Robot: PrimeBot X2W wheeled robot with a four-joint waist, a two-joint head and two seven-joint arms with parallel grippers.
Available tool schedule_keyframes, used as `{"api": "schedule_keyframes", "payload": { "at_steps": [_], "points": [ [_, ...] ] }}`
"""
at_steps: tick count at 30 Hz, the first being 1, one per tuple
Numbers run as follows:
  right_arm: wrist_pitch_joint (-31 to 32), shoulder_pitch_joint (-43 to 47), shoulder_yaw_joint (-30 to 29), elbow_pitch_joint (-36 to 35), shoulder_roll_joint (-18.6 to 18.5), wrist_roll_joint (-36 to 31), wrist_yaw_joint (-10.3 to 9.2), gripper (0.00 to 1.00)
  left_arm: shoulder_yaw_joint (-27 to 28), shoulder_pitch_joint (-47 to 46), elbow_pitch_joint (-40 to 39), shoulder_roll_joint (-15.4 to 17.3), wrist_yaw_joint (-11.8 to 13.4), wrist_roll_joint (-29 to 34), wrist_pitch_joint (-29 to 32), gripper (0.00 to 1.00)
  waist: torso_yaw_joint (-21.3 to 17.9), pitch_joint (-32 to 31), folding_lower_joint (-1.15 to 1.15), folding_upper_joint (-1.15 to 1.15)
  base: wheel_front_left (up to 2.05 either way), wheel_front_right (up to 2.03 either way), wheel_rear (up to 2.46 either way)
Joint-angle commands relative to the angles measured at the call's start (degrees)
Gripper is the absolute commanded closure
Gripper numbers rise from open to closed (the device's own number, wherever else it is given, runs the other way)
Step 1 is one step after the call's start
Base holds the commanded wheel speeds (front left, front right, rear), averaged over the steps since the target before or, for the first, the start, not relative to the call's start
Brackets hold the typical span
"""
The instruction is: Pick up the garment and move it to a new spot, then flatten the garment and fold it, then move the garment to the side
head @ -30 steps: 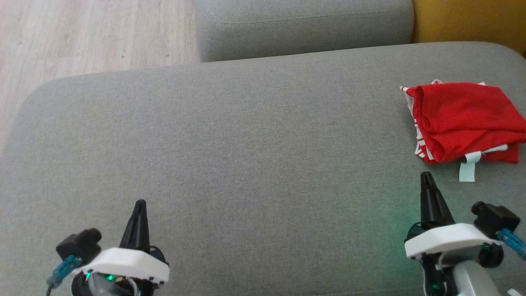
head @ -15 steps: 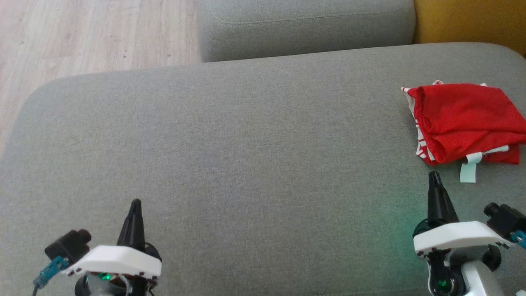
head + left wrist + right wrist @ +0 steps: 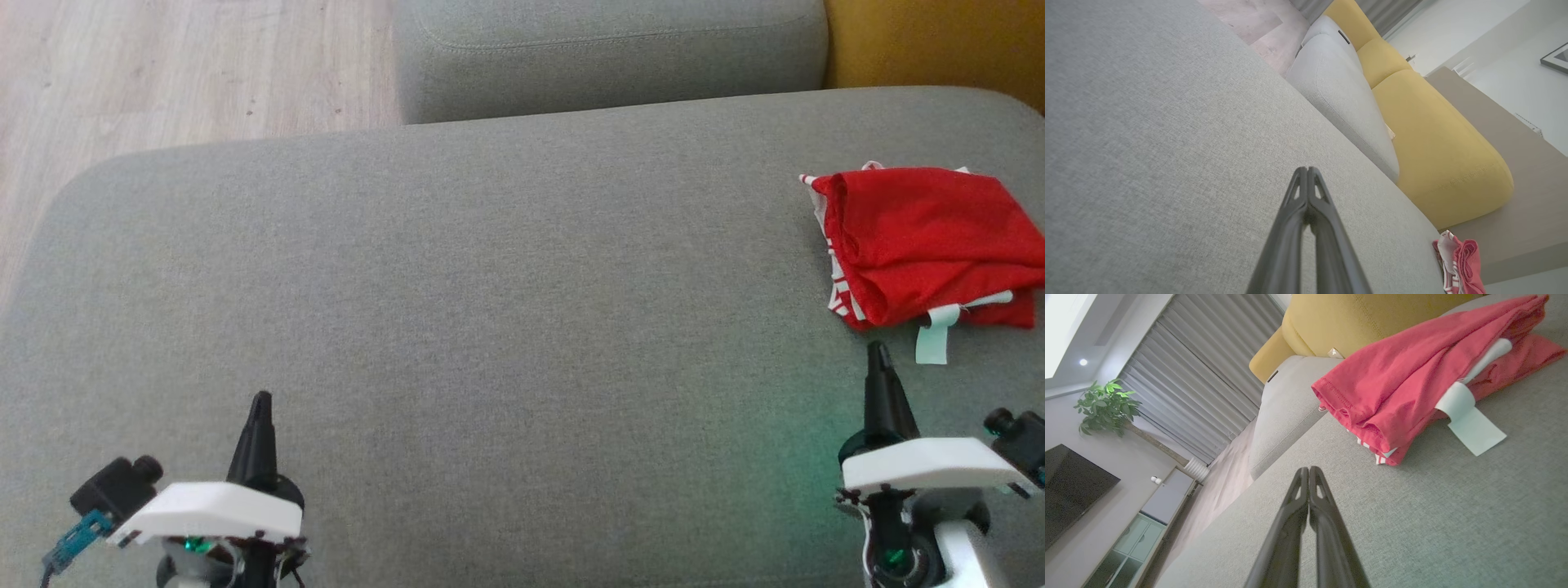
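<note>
The garment (image 3: 922,241) is red with white trim and a white tag, lying folded at the right edge of the grey sofa seat (image 3: 490,310). It also shows at the lower right of the left wrist view as the garment (image 3: 1461,265) and large in the right wrist view as the garment (image 3: 1412,379). My right gripper (image 3: 878,349) is shut and empty, hovering just in front of the garment's near edge. My left gripper (image 3: 260,398) is shut and empty at the lower left, far from the cloth. Both wrist views show the left gripper (image 3: 1307,169) and the right gripper (image 3: 1308,468) with fingers pressed together.
A second grey cushion (image 3: 604,49) stands beyond the seat, with a yellow cushion (image 3: 939,41) at the back right. Wooden floor (image 3: 163,73) lies off the seat's left and far edges. A wide bare stretch of seat lies between the two grippers.
Both grippers have drifted outward: the left a little to the left, the right further to the right and at about the same height. The garment lies where it was.
</note>
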Motion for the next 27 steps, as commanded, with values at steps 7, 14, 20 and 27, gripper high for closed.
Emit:
{"api": "schedule_keyframes", "payload": {
  "at_steps": [7,14,20,27],
  "points": [
    [1.35,-2.31,-0.15,-2.61,-0.21,5.48,-0.03,1.0,2.25,-3.62,-1.58,0.31,-0.85,-4.93,1.3,1.0,0.11,-0.03,0.0,0.0,0.0,0.0,0.0],
    [2.51,-2.28,-0.62,-2.96,-0.22,10.21,-0.03,1.0,3.02,-3.99,-1.51,0.34,-1.3,-9.29,2.48,1.0,0.22,-0.07,0.0,0.0,0.0,0.0,0.0],
    [3.51,-2.26,-1.03,-3.26,-0.22,14.27,-0.03,1.0,3.69,-4.31,-1.45,0.36,-1.69,-13.03,3.5,1.0,0.32,-0.1,0.0,0.0,0.0,0.0,0.0],
    [4.67,-2.24,-1.5,-3.61,-0.23,18.99,-0.04,1.0,4.45,-4.69,-1.38,0.39,-2.13,-17.38,4.67,1.0,0.43,-0.14,0.0,0.0,0.0,0.0,0.0]
  ]
}}
